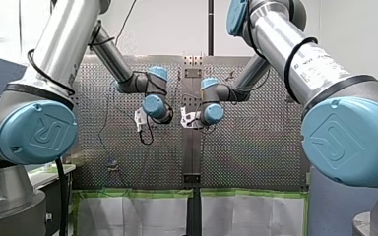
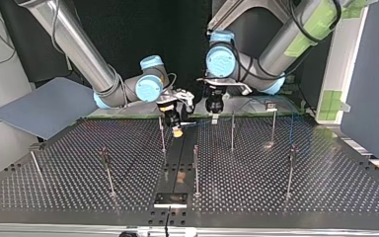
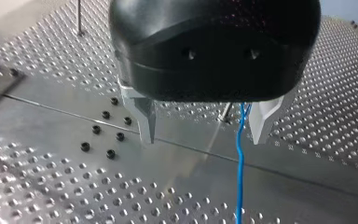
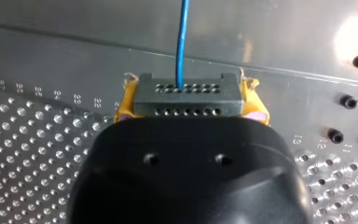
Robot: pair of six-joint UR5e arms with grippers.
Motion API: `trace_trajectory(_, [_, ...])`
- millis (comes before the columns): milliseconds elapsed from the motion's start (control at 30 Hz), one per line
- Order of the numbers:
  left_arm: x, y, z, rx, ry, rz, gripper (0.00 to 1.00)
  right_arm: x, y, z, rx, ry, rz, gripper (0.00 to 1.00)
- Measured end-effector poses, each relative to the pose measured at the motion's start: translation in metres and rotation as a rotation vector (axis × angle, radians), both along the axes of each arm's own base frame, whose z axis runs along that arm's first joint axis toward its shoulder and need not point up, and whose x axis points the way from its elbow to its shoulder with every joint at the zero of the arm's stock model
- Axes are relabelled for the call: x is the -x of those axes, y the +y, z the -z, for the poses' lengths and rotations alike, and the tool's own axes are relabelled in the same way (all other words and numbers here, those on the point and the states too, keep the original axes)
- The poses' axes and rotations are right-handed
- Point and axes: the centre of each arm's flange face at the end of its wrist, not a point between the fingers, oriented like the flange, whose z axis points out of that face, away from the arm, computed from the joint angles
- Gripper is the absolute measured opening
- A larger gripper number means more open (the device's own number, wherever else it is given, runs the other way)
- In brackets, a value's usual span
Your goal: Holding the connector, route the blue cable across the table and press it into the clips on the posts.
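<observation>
Right claw (image 4: 192, 105) is clamped on the one connector (image 4: 189, 93), low over mid-desk (image 2: 79, 187). A single blue cable (image 4: 182, 42) leaves it and passes between the parted fingers of my left claw (image 3: 205, 130). Routing looks barely begun. Next: carry the cable to the nearest clip and press it down. Posts (image 2: 196, 168): seven counted.

A smooth metal centre strip (image 2: 180, 158) runs through the middle of the top view. At the strip's near end sits a small black plate (image 2: 170, 199). Well to the strip's left, a blue-grey sheet (image 2: 44, 106) lies tilted. Black screw heads (image 3: 120, 136), perhaps 7, cluster by the strip. In the front view, green tape (image 1: 138, 193) crosses below the strip's end, above white sheets (image 1: 128, 216).
</observation>
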Motion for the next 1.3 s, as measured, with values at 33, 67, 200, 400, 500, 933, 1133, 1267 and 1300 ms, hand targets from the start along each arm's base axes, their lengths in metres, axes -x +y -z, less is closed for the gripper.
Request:
trace_trajectory(33, [-0.003,-0.001,0.001,-0.001,0.001,-0.002,1.00,0.000,0.000,0.000,0.000,0.000,0.000,0.00])
trace_trajectory(67, [-0.006,-0.001,0.003,-0.003,0.001,-0.005,1.00,0.000,0.000,0.000,0.000,0.000,0.000,0.00])
trace_trajectory(200, [-0.015,-0.002,0.015,-0.011,0.011,-0.014,1.00,0.000,0.000,0.000,0.000,0.000,0.002,0.00])
trace_trajectory(400, [-0.028,-0.002,0.035,-0.016,0.021,-0.022,1.00,0.001,-0.001,0.000,0.001,-0.001,0.003,0.00])
trace_trajectory(500, [-0.037,-0.002,0.043,-0.024,0.024,-0.034,1.00,0.001,-0.001,0.000,0.001,0.000,0.003,0.00])
trace_trajectory(933, [-0.051,0.007,0.051,-0.060,0.017,-0.118,1.00,0.001,-0.001,0.000,0.000,0.000,0.001,0.00])
trace_trajectory(1133, [-0.050,0.008,0.050,-0.074,0.017,-0.138,0.73,0.000,0.000,0.000,-0.002,0.001,-0.002,0.00])
trace_trajectory(1267, [-0.049,0.008,0.050,-0.078,0.013,-0.146,0.00,0.000,0.001,0.000,-0.001,0.000,-0.003,0.00])
trace_trajectory(1300, [-0.049,0.008,0.050,-0.079,0.012,-0.147,0.00,-0.001,0.001,0.000,-0.001,0.000,-0.003,0.00])
